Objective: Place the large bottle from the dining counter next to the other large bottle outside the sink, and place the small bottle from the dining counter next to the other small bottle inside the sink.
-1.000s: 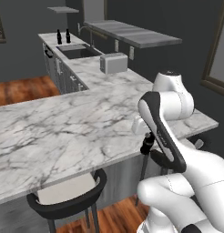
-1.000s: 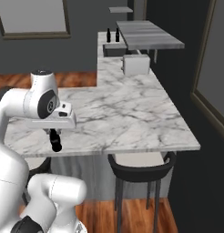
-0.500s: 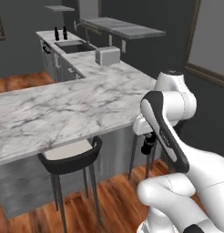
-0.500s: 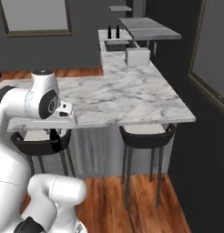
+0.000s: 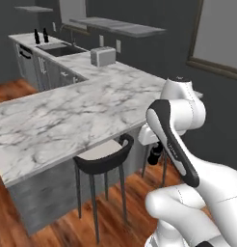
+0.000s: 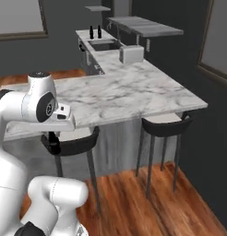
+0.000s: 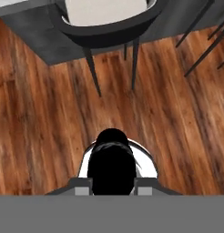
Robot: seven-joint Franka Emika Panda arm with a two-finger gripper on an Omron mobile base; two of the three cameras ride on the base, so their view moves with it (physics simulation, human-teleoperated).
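My gripper (image 5: 155, 150) hangs below my forearm, off the dining counter's (image 5: 67, 116) edge and over the wooden floor. It is shut on the small bottle (image 5: 155, 157), a short black one that hangs upright beside a stool (image 6: 71, 144). In the hand view the small bottle's (image 7: 112, 166) dark top sits between my fingers, with floorboards beneath. Far back, the sink (image 5: 60, 48) lies in the rear counter, with two large bottles (image 5: 36, 35) (image 5: 45, 34) standing side by side on the counter behind it. The other small bottle is hidden.
A silver toaster (image 5: 103, 56) stands where the dining counter meets the sink run. Black stools (image 5: 103, 157) (image 6: 164, 124) are tucked under the overhang near my arm. Open wood floor (image 6: 134, 198) stretches around the base.
The whole picture has shifted: the base has backed away and turned, so the dining counter sits farther off and floor and stools show. The gripper still holds the small bottle.
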